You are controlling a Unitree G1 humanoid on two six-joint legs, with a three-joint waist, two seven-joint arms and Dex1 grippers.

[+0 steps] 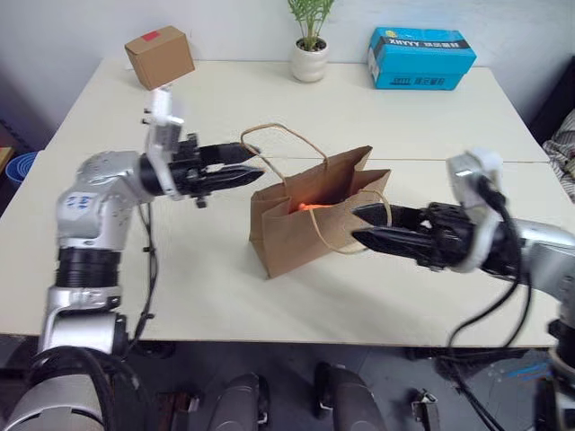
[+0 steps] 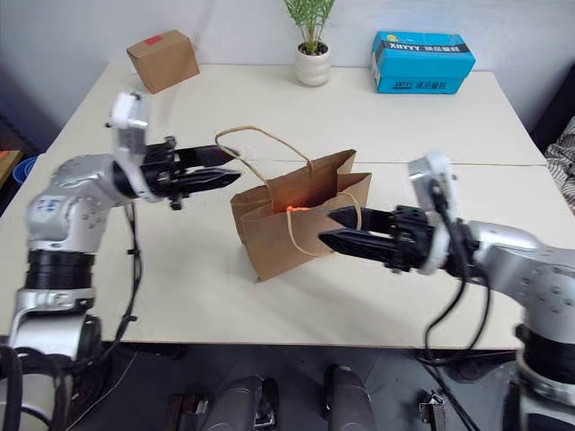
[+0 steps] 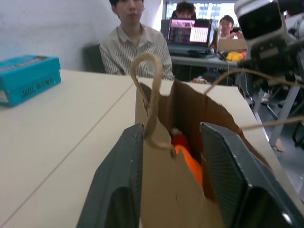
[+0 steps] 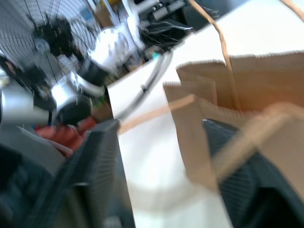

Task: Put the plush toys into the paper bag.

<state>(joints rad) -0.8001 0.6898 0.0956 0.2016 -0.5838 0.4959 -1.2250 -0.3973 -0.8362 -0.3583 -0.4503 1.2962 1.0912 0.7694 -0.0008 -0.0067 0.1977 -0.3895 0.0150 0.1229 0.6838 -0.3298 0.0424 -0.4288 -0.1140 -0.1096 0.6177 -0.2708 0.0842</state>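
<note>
Toys [image 3: 183, 152] down inside bag [image 1: 310, 220], mid-table, upright. Left gripper [image 1: 247, 167] spread beside left handle; right gripper [image 2: 334, 228] spread at right handle, holding nothing. Likely light, soft and squashable; thin paper, creases easily. Best lifted by rope handles.

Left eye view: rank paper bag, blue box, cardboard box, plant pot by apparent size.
1. paper bag, largest by far
2. blue box
3. cardboard box
4. plant pot, smallest, not counting its plant

The bag stands nearer the camera than the other three at the table's far edge, which inflates its lead.
</note>
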